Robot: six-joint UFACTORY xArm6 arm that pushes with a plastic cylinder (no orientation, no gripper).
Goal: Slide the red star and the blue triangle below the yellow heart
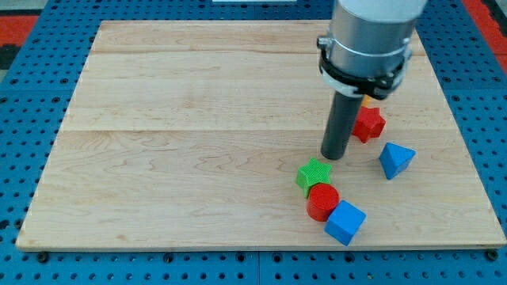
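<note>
The red star (368,123) lies at the view's right, partly behind my rod. A sliver of a yellow block (367,101), likely the yellow heart, shows just above it, mostly hidden by the arm. The blue triangle (395,160) lies below and right of the red star. My tip (333,155) rests on the board left of the red star, just above the green star (314,174), and left of the blue triangle.
A red cylinder (322,201) sits below the green star, touching it. A blue cube (345,222) sits below and right of the cylinder near the board's bottom edge (261,247). The arm's grey body (369,39) covers the upper right.
</note>
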